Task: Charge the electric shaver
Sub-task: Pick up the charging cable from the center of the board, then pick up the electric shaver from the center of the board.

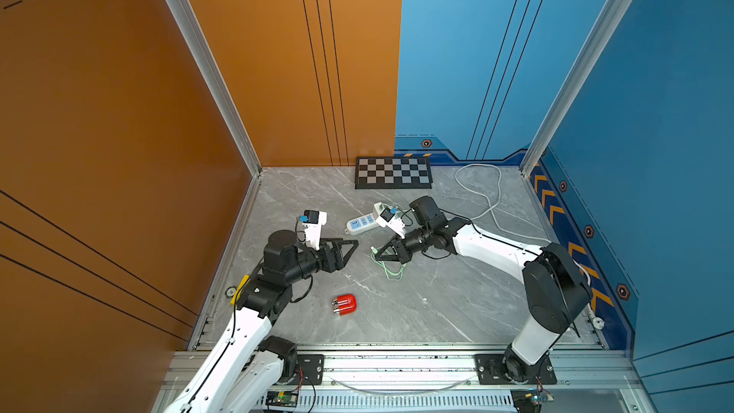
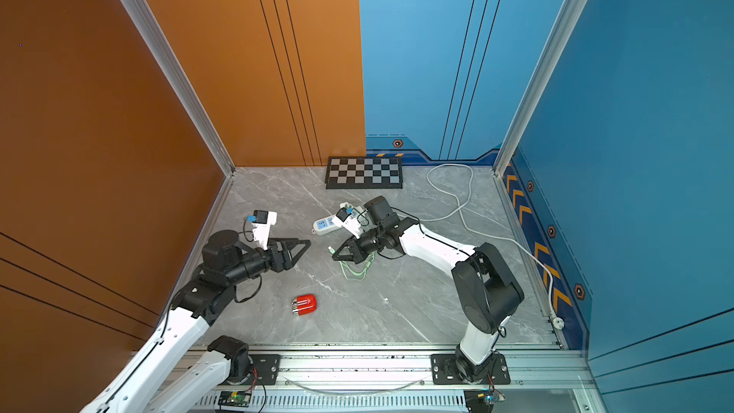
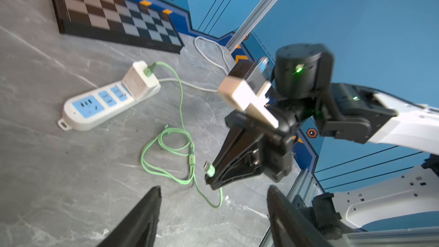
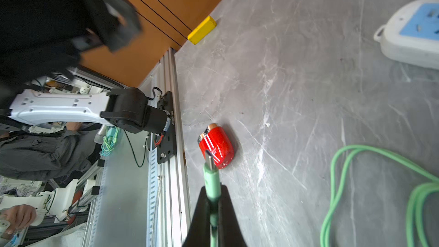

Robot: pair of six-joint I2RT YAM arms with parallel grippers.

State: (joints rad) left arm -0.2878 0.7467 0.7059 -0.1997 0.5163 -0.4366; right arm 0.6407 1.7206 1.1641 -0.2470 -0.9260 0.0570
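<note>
Veined grey tabletop (image 1: 437, 311); glossy rounded shaver (image 1: 344, 305); cable (image 4: 211, 179) seemingly rubbery.

Electric shaver (image 1: 344, 305): glossy red body, silver heads.
Charging cable (image 4: 211, 181): pale green.
Power strip (image 3: 108, 99): white casing, light-blue socket faces.
Checkerboard (image 1: 393, 172), table's far edge: black and grey squares.
Table (image 1: 456, 303): grey marble, white veining.
Behind: orange wall (image 1: 278, 53), blue wall (image 1: 456, 53).

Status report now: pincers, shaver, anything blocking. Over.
Left pincer open, empty. Right pincer shut on green cable plug. Shaver lying loose on table, not plugged in. Nothing between plug and shaver.
</note>
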